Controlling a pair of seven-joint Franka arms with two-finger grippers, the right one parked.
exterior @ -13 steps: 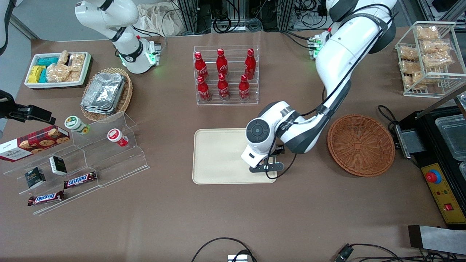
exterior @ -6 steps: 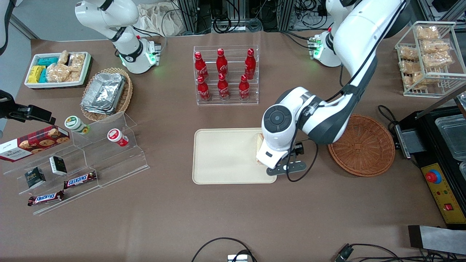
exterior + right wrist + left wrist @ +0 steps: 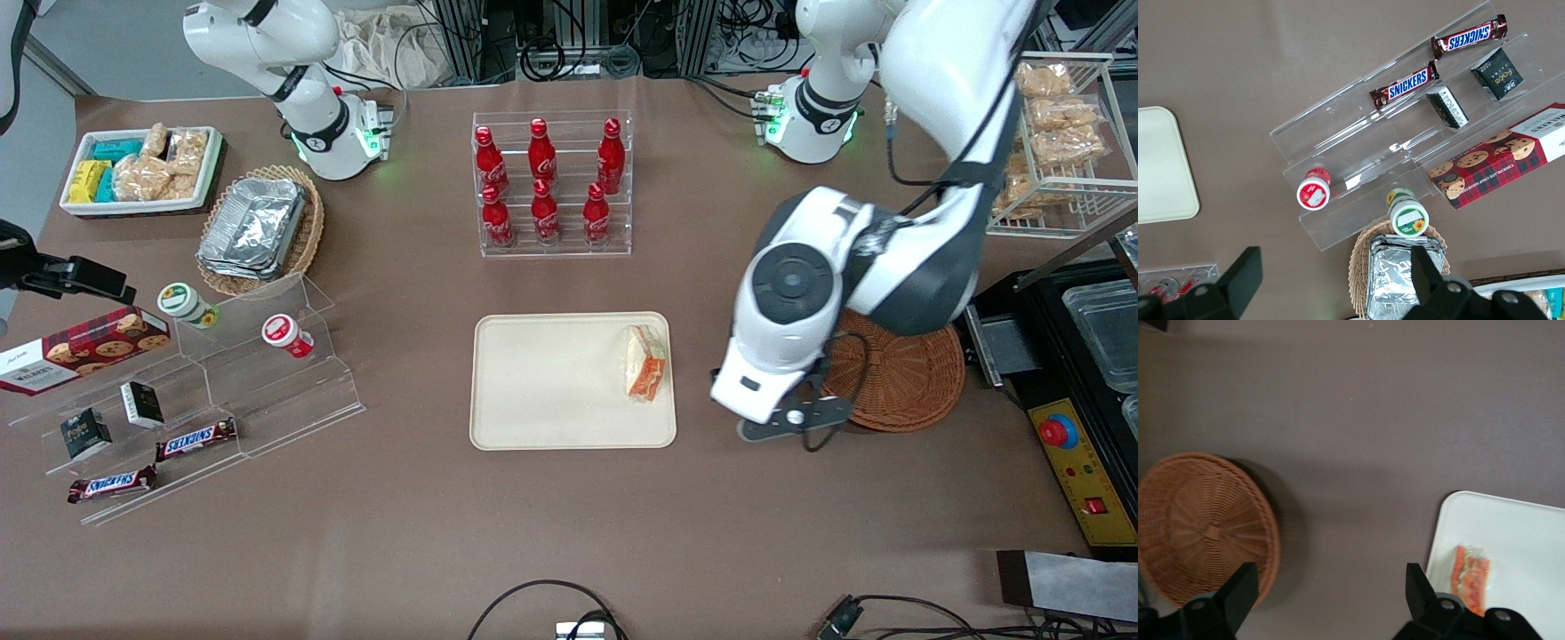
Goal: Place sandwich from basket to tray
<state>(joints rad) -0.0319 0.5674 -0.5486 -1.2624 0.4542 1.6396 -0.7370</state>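
Wicker basket [image 3: 898,373] part-hidden by arm; end effector [image 3: 1331,597] spread, empty; sandwich [image 3: 645,363] on tray [image 3: 551,382]

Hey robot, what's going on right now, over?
Claw open, empty, above bare table between basket and tray. Sandwich lies on tray, basket empty. Nothing in the way.

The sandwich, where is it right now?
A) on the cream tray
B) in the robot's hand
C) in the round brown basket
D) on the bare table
A: the sandwich lies on the cream tray, near the edge closest to the brown basket. The basket holds nothing, and the hand hangs open and empty above the bare table between basket and tray.
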